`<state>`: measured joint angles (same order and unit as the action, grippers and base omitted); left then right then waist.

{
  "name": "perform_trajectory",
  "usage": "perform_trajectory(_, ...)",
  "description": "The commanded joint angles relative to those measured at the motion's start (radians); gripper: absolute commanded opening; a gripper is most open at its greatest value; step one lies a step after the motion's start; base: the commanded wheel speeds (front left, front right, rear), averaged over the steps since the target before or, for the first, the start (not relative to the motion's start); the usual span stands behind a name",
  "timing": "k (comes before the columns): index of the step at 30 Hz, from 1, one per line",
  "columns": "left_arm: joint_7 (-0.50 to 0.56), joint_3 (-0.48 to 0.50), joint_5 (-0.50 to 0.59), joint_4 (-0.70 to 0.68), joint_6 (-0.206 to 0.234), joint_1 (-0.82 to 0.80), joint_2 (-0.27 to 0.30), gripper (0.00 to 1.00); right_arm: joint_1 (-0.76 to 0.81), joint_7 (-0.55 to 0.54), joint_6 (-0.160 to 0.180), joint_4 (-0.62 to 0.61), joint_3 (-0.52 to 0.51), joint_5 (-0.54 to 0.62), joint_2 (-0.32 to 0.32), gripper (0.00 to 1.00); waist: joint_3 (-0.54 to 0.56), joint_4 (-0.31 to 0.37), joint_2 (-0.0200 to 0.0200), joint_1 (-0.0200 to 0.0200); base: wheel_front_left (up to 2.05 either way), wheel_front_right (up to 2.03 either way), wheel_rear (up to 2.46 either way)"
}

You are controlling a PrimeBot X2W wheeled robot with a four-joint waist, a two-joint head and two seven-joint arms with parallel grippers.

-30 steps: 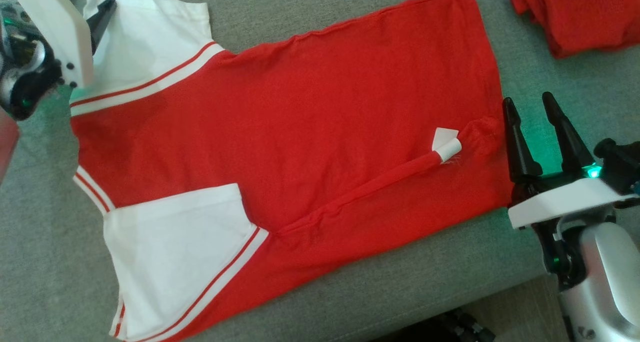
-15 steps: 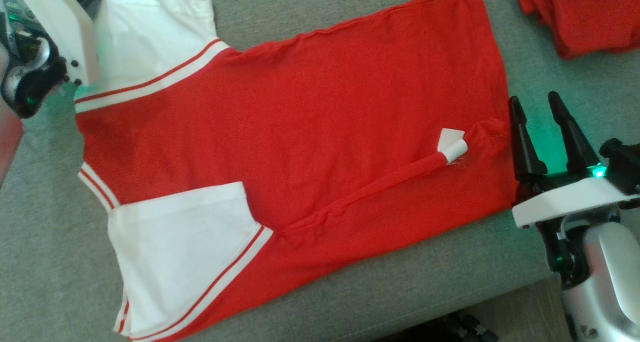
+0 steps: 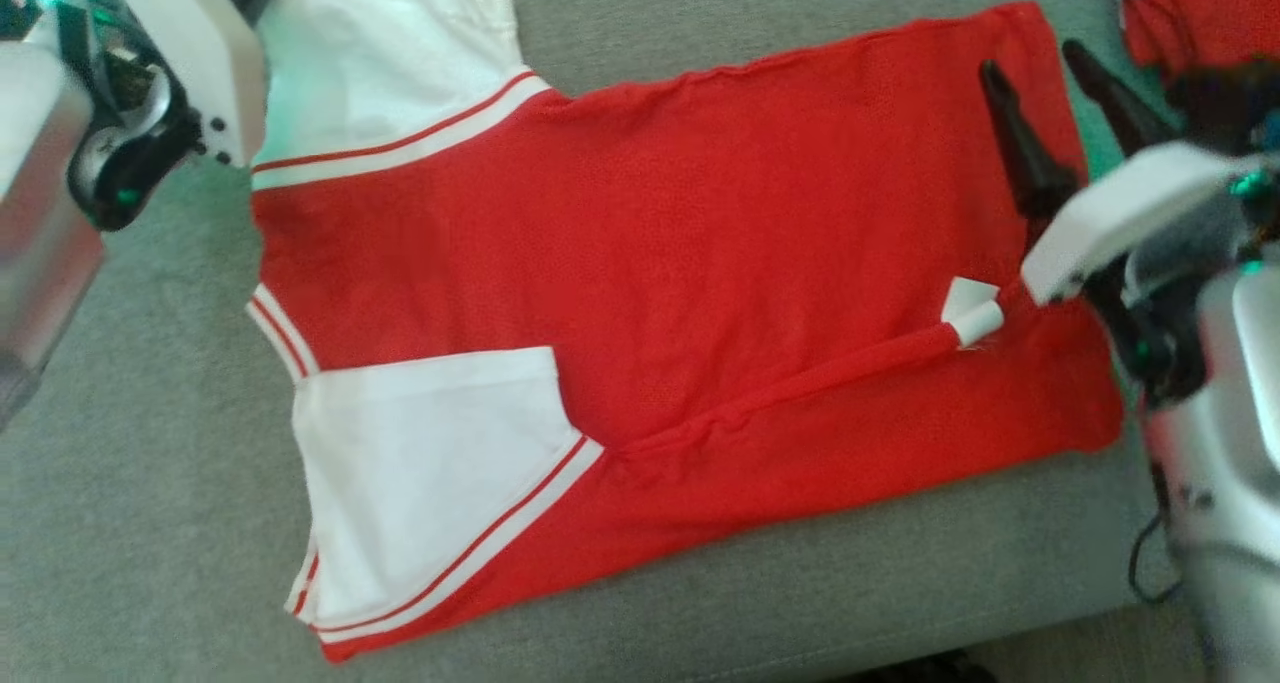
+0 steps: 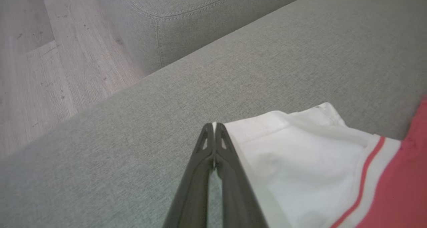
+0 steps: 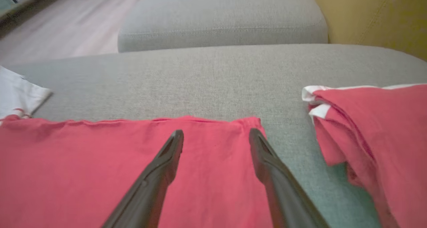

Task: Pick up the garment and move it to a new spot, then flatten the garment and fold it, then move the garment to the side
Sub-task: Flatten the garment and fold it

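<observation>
Grey sofa cushion [image 3: 150,523] is carrying the garment [image 3: 700,263], lying with one side folded in. Open a second ago, the left gripper [image 4: 214,125] is now pinching the white sleeve [image 4: 300,154] edge between closed fingers. With fingers wide, the right gripper [image 5: 216,132] is now hovering over the far hem corner instead of beside the hem.

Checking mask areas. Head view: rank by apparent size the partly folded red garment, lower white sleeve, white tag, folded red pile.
1. partly folded red garment
2. lower white sleeve
3. folded red pile, visible part only: cropped by the frame and partly behind the right gripper
4. white tag
</observation>
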<state>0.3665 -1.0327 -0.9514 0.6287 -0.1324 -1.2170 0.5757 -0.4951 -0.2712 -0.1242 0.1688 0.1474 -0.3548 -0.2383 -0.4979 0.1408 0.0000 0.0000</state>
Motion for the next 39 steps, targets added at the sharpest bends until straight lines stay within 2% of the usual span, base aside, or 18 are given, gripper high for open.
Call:
perform_trajectory(1,-0.019,0.018,-0.009,-0.032,0.002,-0.063,0.029,0.00,-0.059,-0.060,-0.007,0.023,-0.008,0.038,-0.007,1.00,0.004,-0.024,0.0000,0.0000,0.00,0.00,0.00)
perform_trajectory(6,-0.041,-0.019,-0.026,-0.052,0.002,-0.083,0.024,0.00,-0.167,-0.183,-0.007,0.144,-0.047,0.124,0.002,1.00,0.004,-0.049,0.0000,0.0000,0.00,0.00,0.00)
perform_trajectory(17,-0.073,-0.085,-0.060,-0.059,0.002,-0.119,0.028,0.00,-0.252,-0.272,-0.007,0.214,-0.061,0.151,-0.004,1.00,-0.009,-0.057,0.0000,0.0000,0.00,0.00,0.00)
perform_trajectory(18,-0.075,-0.090,-0.064,-0.058,0.002,-0.122,0.029,0.00,-0.254,-0.274,-0.007,0.216,-0.063,0.152,-0.004,0.95,-0.011,-0.057,0.0000,0.0000,0.00,0.00,0.00)
perform_trajectory(19,-0.077,-0.096,-0.068,-0.057,0.002,-0.124,0.030,0.00,-0.256,-0.275,-0.007,0.218,-0.063,0.154,-0.004,0.78,-0.012,-0.057,0.0000,0.0000,0.00,0.00,0.00)
perform_trajectory(21,-0.081,-0.107,-0.077,-0.055,0.002,-0.130,0.032,0.00,-0.257,-0.276,-0.007,0.220,-0.066,0.154,-0.001,0.53,-0.015,-0.056,0.0000,0.0000,0.00,0.00,0.00)
perform_trajectory(24,-0.083,-0.124,-0.088,-0.050,0.002,-0.139,0.034,0.00,-0.258,-0.269,-0.007,0.218,-0.074,0.148,0.005,0.08,-0.019,-0.056,0.0000,0.0000,0.00,0.00,0.00)
perform_trajectory(25,-0.084,-0.129,-0.091,-0.049,0.002,-0.143,0.035,0.00,-0.257,-0.264,-0.007,0.216,-0.077,0.143,0.007,0.00,-0.020,-0.056,0.0000,0.0000,0.00,0.00,0.00)
perform_trajectory(30,-0.107,-0.155,-0.102,-0.048,0.002,-0.163,0.039,0.00,-0.267,-0.243,-0.007,0.210,-0.091,0.139,0.008,0.00,-0.023,-0.057,0.0000,0.0000,0.00,0.00,0.00)
perform_trajectory(39,-0.250,-0.173,-0.087,-0.026,0.002,-0.216,0.046,0.00,-0.305,-0.189,-0.007,0.200,-0.124,0.097,0.016,0.00,-0.009,-0.067,0.0000,0.0000,0.00,0.00,0.00)
